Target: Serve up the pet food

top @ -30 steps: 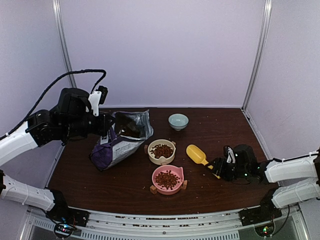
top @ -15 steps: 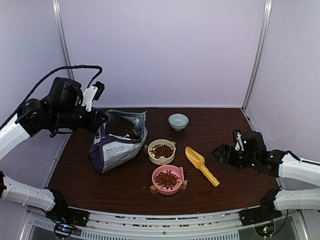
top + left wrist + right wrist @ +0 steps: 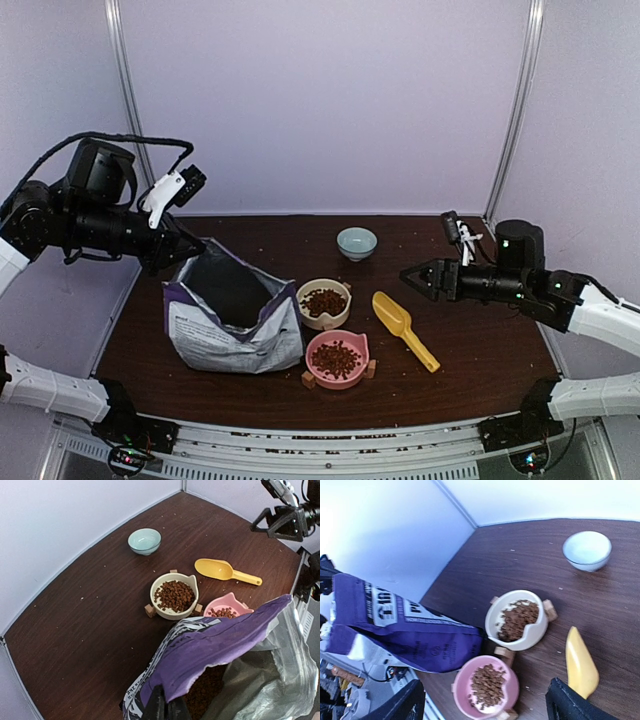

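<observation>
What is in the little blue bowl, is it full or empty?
Empty. The blue bowl shows only its bare pale inside, while the cream bowl and pink bowl both hold brown pet food.

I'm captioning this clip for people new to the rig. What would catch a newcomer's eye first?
The purple-and-white bag, standing open at the left of the table with its top edge pinched by the left gripper, dominates. Next come the cream bowl and pink bowl at centre, both holding kibble, with the yellow scoop lying to their right. The right gripper hovers open and empty over the table's right side.
</observation>
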`<state>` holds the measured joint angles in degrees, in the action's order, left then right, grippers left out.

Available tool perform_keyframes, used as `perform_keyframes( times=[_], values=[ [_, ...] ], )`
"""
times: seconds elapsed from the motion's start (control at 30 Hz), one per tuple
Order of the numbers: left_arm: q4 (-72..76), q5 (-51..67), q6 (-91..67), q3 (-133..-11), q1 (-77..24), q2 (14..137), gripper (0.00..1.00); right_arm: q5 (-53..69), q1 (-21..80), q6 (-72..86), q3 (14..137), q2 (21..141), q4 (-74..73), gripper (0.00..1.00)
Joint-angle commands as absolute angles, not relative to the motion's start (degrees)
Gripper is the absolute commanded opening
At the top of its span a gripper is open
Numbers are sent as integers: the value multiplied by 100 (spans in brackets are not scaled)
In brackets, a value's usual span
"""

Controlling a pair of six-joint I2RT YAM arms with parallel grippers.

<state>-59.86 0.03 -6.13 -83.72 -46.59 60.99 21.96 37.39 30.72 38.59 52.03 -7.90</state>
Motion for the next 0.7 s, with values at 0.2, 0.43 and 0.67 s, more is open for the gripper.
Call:
perform_keyframes(
  times=[0.2,0.43,0.67],
  values=[
    [-5394,848,17,-8653,-4652,5836,0,3078,5318,1709,5113,6198,253,77],
    [-5396,806,35,-8394,-4651,5810,0,3180,5834,1193,5414,7218,1263,73],
    [-5412,760,26,-8323,-4649,5870,0,3177,6090,400,6059,8185,1417,70]
  ],
)
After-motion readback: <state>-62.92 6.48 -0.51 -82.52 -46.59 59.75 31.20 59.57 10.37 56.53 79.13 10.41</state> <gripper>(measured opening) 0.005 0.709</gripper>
